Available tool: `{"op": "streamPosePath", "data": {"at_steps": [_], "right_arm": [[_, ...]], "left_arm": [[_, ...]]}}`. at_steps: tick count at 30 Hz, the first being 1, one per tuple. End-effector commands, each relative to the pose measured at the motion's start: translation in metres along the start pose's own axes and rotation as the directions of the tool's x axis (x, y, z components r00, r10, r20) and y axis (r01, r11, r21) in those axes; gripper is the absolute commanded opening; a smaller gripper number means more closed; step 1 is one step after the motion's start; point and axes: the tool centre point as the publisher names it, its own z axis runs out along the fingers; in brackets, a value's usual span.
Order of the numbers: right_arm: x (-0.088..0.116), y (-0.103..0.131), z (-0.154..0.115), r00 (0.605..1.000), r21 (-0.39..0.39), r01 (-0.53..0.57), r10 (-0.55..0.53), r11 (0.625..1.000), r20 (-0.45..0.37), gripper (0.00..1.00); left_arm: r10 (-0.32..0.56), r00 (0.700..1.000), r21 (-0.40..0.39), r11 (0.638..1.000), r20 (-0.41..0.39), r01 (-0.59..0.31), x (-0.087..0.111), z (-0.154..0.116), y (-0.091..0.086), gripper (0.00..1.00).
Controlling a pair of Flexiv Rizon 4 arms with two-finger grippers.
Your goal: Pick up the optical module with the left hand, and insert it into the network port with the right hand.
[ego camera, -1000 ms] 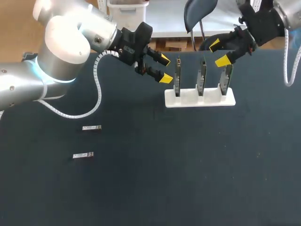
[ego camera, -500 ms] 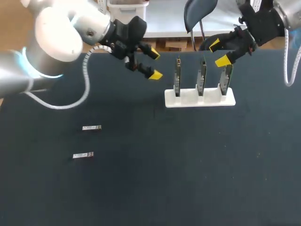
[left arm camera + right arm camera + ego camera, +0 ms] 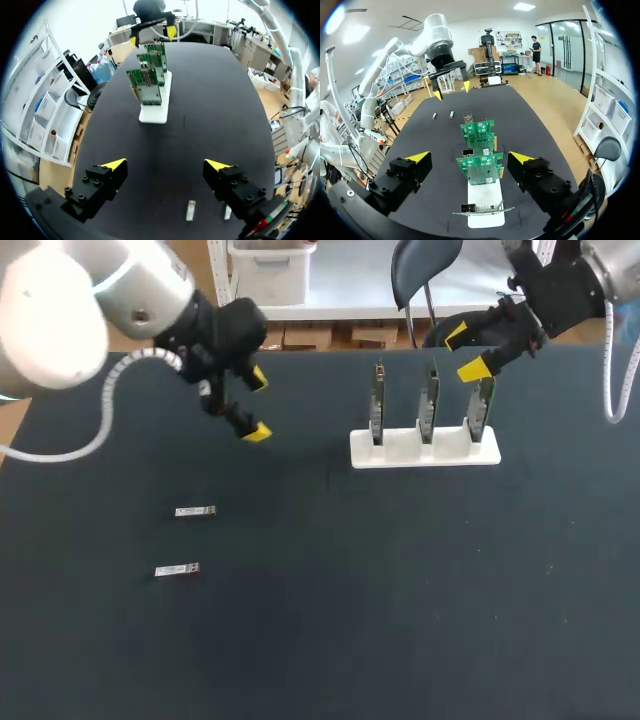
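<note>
Head view, left to right: the far optical module [image 3: 195, 511] and the near optical module [image 3: 177, 569] lie flat on the table [image 3: 400, 590]. They're well apart from the left gripper [image 3: 257, 406], which is spread wide and empty. Next comes the white stand [image 3: 425, 452] with three green cards [image 3: 427, 400], and the right gripper [image 3: 464, 352] gapes empty over the rightmost one. I'd guess a module is light, stiff and slick, so pinch its long sides mid-body. Both wrist views show the network ports [image 3: 468, 152]. The left wrist view puts both modules under its gripper.

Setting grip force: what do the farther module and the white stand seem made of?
Farther module: probably a metal casing, silvery grey with a faint sheen. White stand: likely plastic, uniform matte white with moulded-looking slots. Both are too small to be sure.
</note>
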Motion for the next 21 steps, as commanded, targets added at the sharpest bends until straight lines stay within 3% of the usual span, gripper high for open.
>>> {"op": "streamPosePath", "data": {"at_steps": [1, 10, 21], "right_arm": [[0.000, 0.002, 0.000, 1.000, 0.006, 0.001, -0.001, 1.000, -0.001, 1.00], [0.000, 0.002, 0.000, 1.000, 0.006, 0.001, -0.001, 1.000, -0.001, 1.00], [0.000, 0.002, 0.000, 1.000, 0.006, 0.001, -0.001, 1.000, -0.001, 1.00]], "left_arm": [[-0.050, 0.997, -0.049, 0.998, -0.054, 0.047, 0.028, -0.019, -0.030, 1.00], [-0.110, 0.975, -0.059, 0.993, -0.191, 0.101, 0.082, -0.008, -0.056, 1.00], [-0.083, 0.939, -0.030, 0.997, -0.334, 0.077, 0.119, 0.009, -0.070, 1.00]]}}
